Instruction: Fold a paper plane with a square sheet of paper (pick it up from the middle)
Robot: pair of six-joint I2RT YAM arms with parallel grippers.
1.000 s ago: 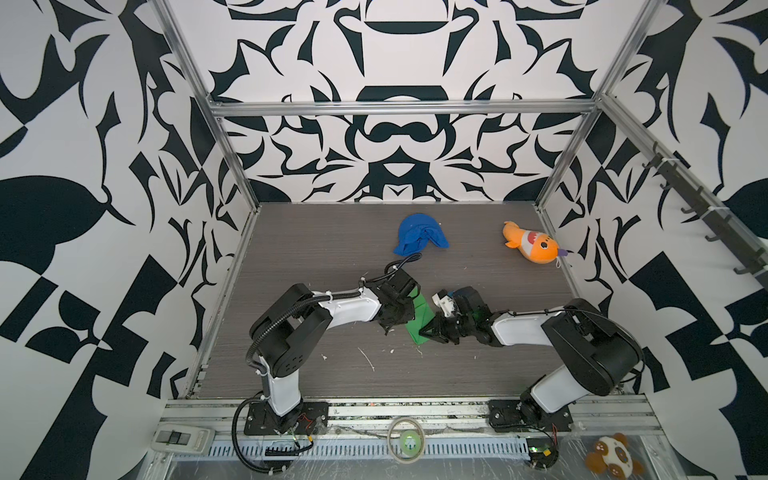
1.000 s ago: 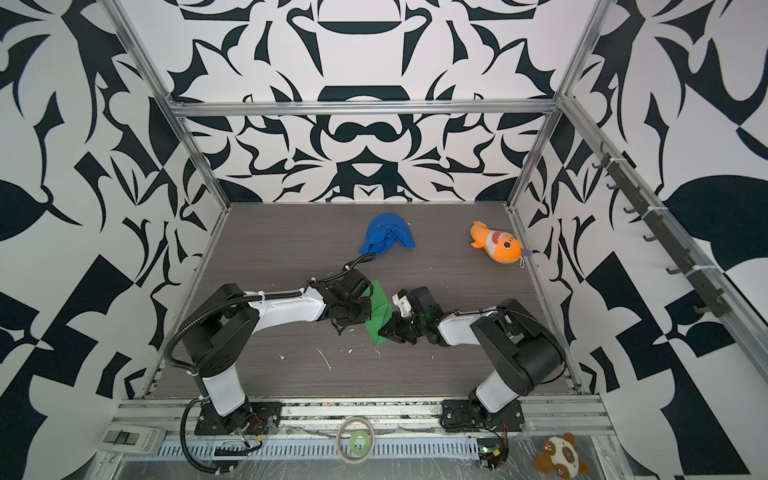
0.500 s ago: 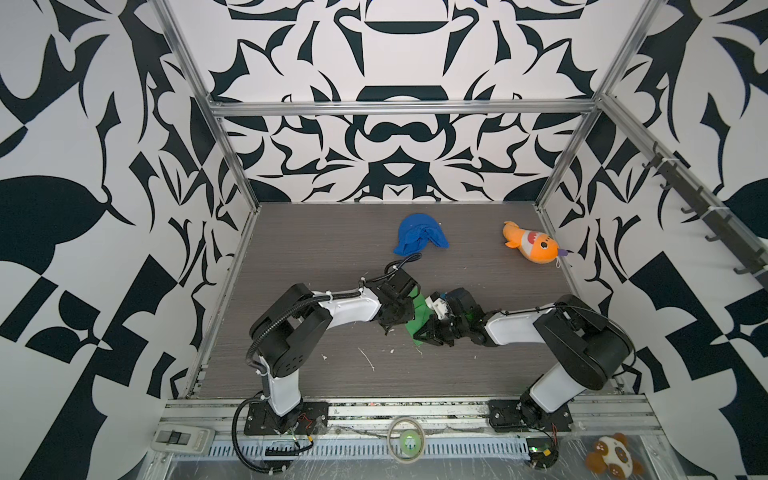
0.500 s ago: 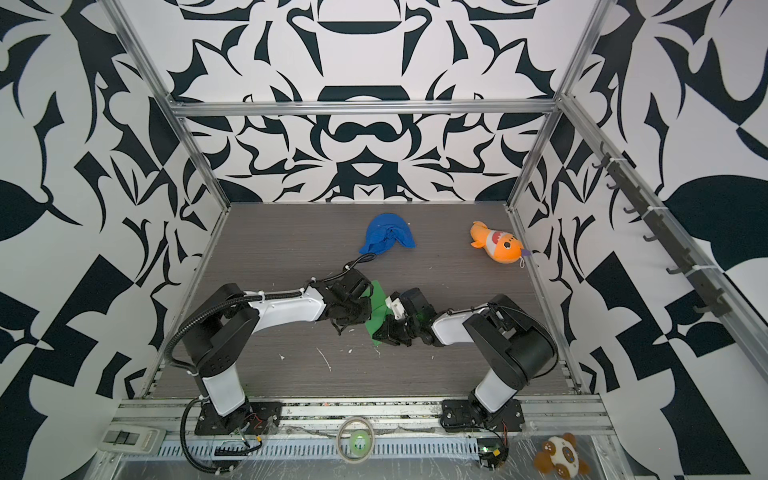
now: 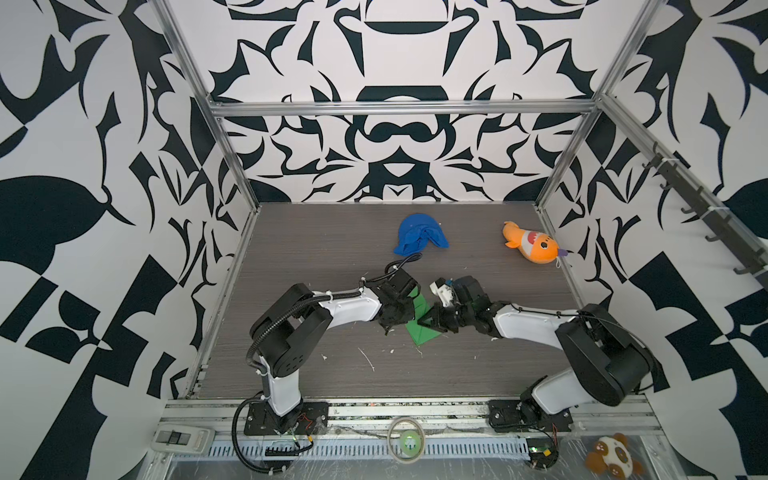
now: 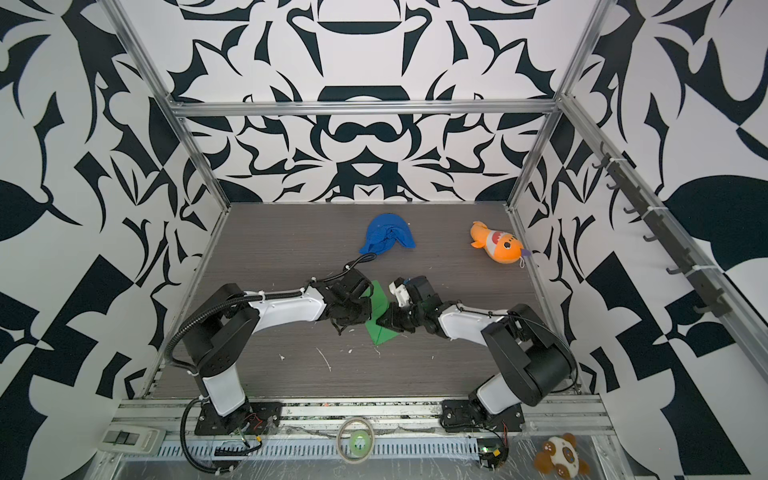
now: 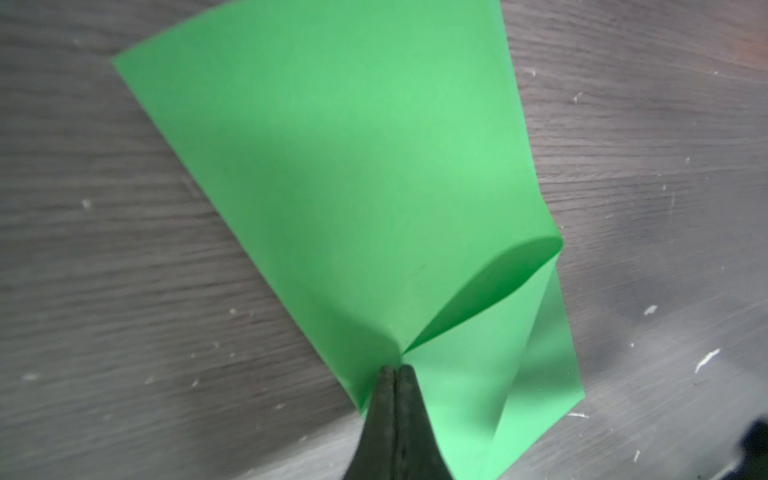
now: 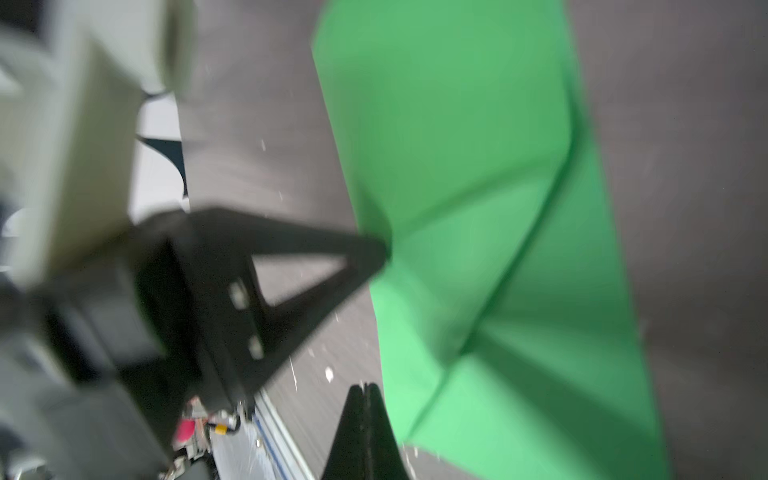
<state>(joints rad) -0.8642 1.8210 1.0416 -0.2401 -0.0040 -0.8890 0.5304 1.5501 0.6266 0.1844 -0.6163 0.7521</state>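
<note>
Left wrist view: left gripper (image 7: 392, 369) pinches the square sheet of paper (image 7: 353, 166) (partly folded). Right gripper (image 8: 365, 387) is closed, empty, just beside it.

Both top views show one thin bright green paper sheet (image 5: 419, 332), partly folded, at the centre of the frame. There are two white-and-black robot arms, a left arm (image 5: 345, 309) and a right arm (image 5: 528, 328), meeting at the centre. Above the centre lies one crumpled blue cloth lump (image 5: 417, 239). Right of centre lies one orange plush fish (image 5: 532, 247). Along the bottom edge sit one white switch box (image 5: 183, 439) at lower left, one tape ring (image 5: 406, 439) with a green core at the middle, and one brown-and-white plush toy (image 5: 613, 459) at lower right. One black hook rack (image 5: 702, 212) runs down the right side. The small white scraps (image 5: 368, 359) below the centre are too many to count.
</note>
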